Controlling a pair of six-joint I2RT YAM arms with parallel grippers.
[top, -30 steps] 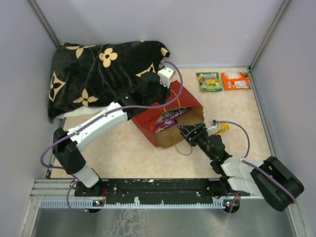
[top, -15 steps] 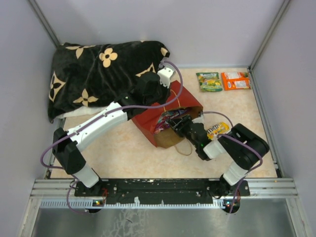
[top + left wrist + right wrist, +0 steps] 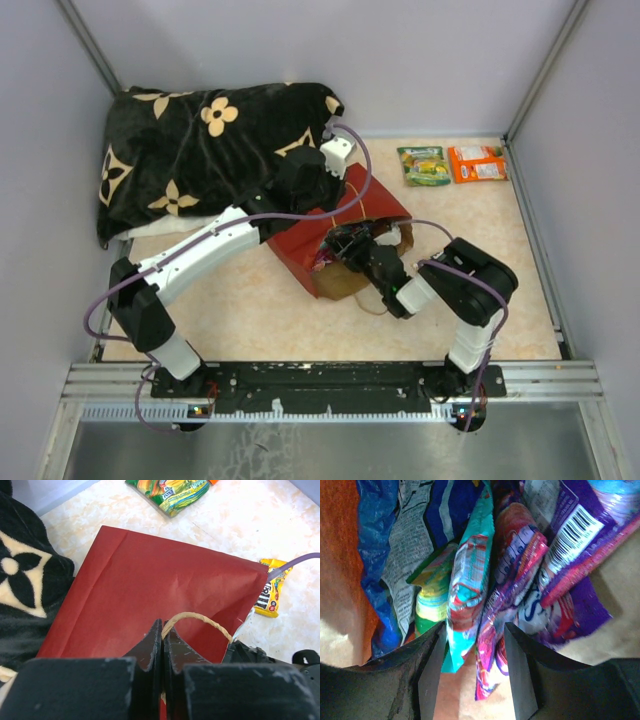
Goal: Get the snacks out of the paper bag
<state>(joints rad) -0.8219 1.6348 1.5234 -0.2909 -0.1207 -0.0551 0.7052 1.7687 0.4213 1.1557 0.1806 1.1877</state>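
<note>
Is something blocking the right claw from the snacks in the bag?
No, nothing visible. The right gripper is inside the bag, jaws open, and the ends of the teal packet and a purple packet sit right between them.

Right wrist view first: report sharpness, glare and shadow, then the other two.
Right wrist view: teal packet and purple packet sharp, with glossy sheen; the right claw dark and soft at the bottom edge. Left wrist view: paper bag crisp, creases showing; the left claw blurred, close to the lens. Top external view: even light, soft shadows, table free of glare.
</note>
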